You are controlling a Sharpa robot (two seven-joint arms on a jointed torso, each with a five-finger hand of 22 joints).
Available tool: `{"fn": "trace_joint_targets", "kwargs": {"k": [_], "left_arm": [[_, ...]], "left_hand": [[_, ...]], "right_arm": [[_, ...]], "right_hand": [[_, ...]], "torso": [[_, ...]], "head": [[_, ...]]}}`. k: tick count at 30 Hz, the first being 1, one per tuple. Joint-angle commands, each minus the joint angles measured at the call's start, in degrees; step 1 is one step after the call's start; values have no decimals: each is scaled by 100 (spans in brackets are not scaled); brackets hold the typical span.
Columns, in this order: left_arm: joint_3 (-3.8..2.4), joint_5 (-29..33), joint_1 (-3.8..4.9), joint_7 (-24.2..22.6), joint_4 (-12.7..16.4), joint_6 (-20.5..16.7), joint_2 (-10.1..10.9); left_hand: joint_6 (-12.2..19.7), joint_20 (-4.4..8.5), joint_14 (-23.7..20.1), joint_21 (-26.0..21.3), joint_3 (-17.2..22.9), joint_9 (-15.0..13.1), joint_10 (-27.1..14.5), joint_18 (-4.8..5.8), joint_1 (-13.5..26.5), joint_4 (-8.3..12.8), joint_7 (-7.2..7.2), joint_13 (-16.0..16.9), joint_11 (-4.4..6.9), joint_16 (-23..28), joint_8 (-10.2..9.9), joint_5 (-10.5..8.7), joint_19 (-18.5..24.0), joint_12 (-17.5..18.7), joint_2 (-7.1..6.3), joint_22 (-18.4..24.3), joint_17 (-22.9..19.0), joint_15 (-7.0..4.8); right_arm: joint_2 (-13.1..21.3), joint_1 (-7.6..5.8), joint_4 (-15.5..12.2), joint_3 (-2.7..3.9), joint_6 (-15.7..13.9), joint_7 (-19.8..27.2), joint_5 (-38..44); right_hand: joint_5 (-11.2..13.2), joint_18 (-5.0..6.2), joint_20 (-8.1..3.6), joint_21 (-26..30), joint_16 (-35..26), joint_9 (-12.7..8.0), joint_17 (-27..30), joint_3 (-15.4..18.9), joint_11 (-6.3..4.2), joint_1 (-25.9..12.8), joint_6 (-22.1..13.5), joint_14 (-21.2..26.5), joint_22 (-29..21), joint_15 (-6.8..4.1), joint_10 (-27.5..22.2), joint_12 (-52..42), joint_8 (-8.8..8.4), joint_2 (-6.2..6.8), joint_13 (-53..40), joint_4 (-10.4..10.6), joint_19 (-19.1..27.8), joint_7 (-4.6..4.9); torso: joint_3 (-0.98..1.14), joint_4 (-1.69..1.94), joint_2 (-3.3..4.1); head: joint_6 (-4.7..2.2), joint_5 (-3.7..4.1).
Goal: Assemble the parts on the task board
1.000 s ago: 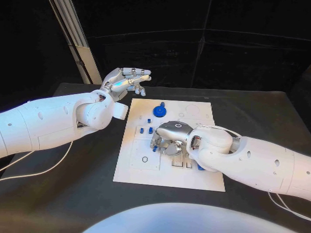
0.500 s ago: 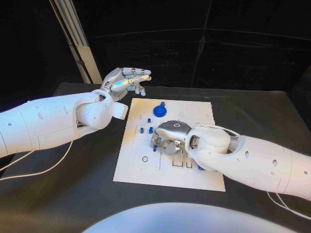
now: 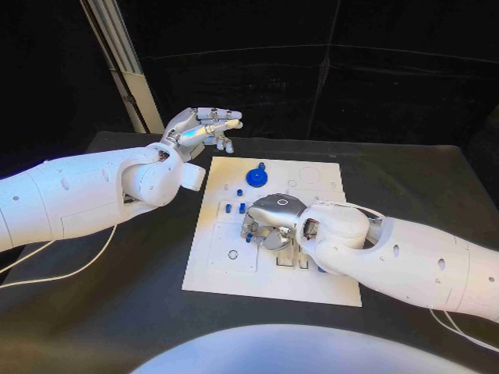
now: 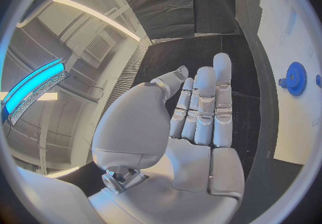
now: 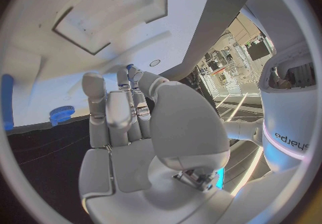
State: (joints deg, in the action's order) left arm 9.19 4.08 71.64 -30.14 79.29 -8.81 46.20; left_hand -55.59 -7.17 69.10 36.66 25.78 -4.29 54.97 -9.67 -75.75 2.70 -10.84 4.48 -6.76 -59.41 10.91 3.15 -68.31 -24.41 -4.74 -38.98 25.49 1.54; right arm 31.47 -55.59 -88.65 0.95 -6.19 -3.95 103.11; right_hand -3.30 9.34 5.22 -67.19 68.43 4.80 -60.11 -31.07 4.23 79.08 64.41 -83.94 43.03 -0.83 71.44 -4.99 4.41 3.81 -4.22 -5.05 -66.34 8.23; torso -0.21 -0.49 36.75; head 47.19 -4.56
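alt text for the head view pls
The right hand is lowered onto the middle of the white task board among small blue parts, while the left hand is raised, holding nothing, beyond the board's far left corner.

Bright even overhead light on the task board (image 3: 274,234) against dark surroundings, wrist views fisheye-bent at the rims.

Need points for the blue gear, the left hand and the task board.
blue gear (image 4: 295,78), left wrist view, centre of its toothed face.
left hand (image 3: 205,126), head view, middle of the raised silver hand beyond the board's far left corner.
task board (image 3: 229,274), head view, bare white area near its near left corner.
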Motion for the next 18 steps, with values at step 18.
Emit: {"fn": "trace_joint_targets", "kwargs": {"k": [18], "left_arm": [[-5, 17, 10, 17, -20, 74, 2]], "left_hand": [[43, 1, -56, -39, 3, 6, -44, -81, 33, 51, -14, -10, -1, 28, 23, 23, 44, -36, 11, 13, -8, 4]], "right_arm": [[12, 9, 9, -15, 95, 9, -7]], "right_hand": [[-227, -53, 136, 81, 90, -103, 66, 571, 145, -580, -596, -137, -159, 146, -621, 130, -93, 366, 55, 283, 136, 109]], "torso": [[-11, -5, -21]], "head": [[7, 7]]}}
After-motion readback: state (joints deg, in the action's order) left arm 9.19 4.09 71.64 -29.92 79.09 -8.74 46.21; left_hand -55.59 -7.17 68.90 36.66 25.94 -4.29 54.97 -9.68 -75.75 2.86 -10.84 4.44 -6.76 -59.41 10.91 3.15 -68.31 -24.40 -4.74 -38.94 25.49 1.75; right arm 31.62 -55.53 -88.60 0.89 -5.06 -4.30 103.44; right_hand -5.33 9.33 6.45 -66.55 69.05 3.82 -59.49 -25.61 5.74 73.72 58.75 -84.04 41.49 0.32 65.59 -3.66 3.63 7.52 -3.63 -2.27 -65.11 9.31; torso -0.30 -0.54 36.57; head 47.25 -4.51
